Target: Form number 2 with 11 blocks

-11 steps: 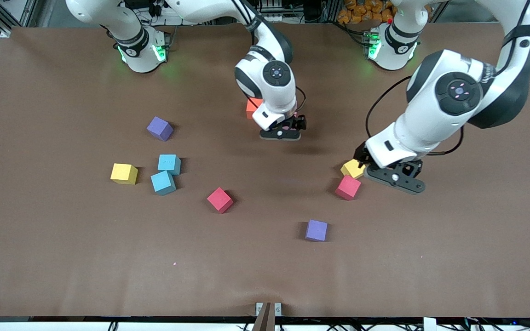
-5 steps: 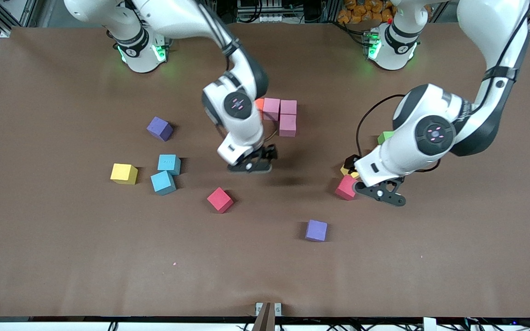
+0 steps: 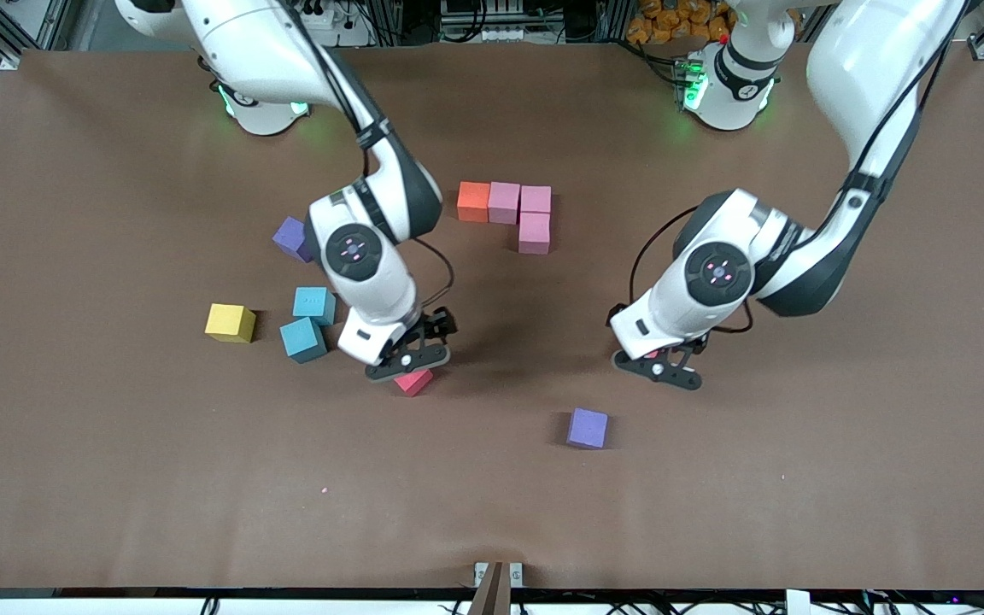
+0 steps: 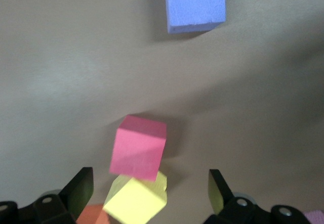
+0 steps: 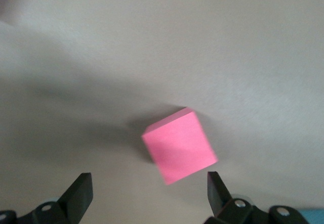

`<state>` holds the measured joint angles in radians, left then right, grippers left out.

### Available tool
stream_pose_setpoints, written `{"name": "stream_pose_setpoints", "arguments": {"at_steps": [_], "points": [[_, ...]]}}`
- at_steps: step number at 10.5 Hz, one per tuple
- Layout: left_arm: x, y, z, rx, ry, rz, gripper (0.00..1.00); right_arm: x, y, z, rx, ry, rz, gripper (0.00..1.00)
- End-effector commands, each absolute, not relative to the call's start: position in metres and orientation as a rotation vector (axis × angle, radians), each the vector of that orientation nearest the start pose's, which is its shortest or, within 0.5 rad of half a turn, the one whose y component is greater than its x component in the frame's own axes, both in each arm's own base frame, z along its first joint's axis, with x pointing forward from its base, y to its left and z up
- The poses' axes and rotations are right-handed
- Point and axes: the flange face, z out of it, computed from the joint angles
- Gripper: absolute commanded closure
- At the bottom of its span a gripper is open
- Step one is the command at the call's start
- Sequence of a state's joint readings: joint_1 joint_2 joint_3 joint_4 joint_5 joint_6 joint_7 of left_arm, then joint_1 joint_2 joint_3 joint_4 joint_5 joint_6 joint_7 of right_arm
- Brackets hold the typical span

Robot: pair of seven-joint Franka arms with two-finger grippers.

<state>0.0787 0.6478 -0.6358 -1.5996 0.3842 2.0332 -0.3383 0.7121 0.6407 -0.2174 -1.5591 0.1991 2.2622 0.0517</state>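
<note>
My right gripper hangs with fingers wide over a red block that sits turned a bit, so it could get bumped and spin away. My left gripper, fingers wide too, is over another red block touching a yellow block, and I might knock that. The number 2 is just four blocks near the robots.

Both arms reach down over the middle of the table, wrists bent, the left pincer and right pincer spread wide and empty.
</note>
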Motion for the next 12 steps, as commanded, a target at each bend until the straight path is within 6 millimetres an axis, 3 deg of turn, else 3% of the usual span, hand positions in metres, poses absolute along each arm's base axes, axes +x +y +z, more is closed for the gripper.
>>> {"name": "stream_pose_setpoints", "arguments": {"at_steps": [1,6,8,12], "points": [[0.620,-0.288,0.284,-3.077,0.498,0.111,0.00,0.618,0.357,0.262,-2.996,-0.772,-0.074,0.00],[0.612,-0.281,0.253,-3.038,0.524,0.173,0.00,0.616,0.362,0.231,-2.987,-0.881,-0.034,0.00],[0.611,-0.270,0.239,-3.026,0.508,0.204,0.00,0.618,0.361,0.226,-2.979,-0.910,-0.061,0.00],[0.608,-0.273,0.226,-3.031,0.516,0.228,0.00,0.629,0.362,0.218,-2.961,-0.978,-0.130,0.00]]}}
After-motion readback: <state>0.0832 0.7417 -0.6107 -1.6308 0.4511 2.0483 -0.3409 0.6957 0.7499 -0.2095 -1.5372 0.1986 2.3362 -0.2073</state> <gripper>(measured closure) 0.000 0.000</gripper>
